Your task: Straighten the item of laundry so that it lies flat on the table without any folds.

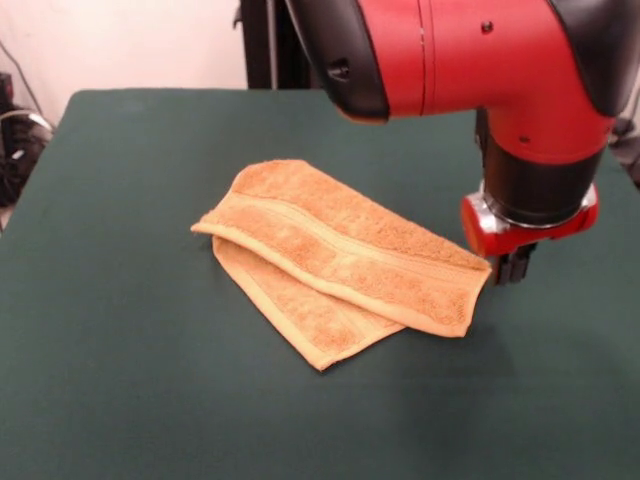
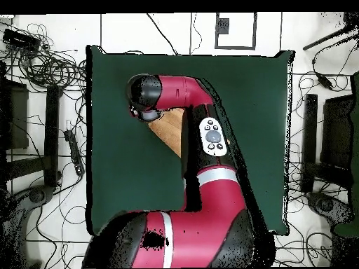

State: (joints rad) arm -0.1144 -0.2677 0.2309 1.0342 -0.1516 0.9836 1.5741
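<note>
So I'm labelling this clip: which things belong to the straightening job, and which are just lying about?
Part of the job:
- towel, folded over itself
- green table
- tool, beside the towel's corner

Lying about:
- cables on the floor off the table
- black stands by the table's sides

I find the towel (image 1: 340,260) lying on the table (image 1: 120,330) near its middle, one folded layer resting over another that juts out toward the near side, gripper (image 1: 512,266) just beside the towel's right end, arm (image 1: 470,60) above.
</note>
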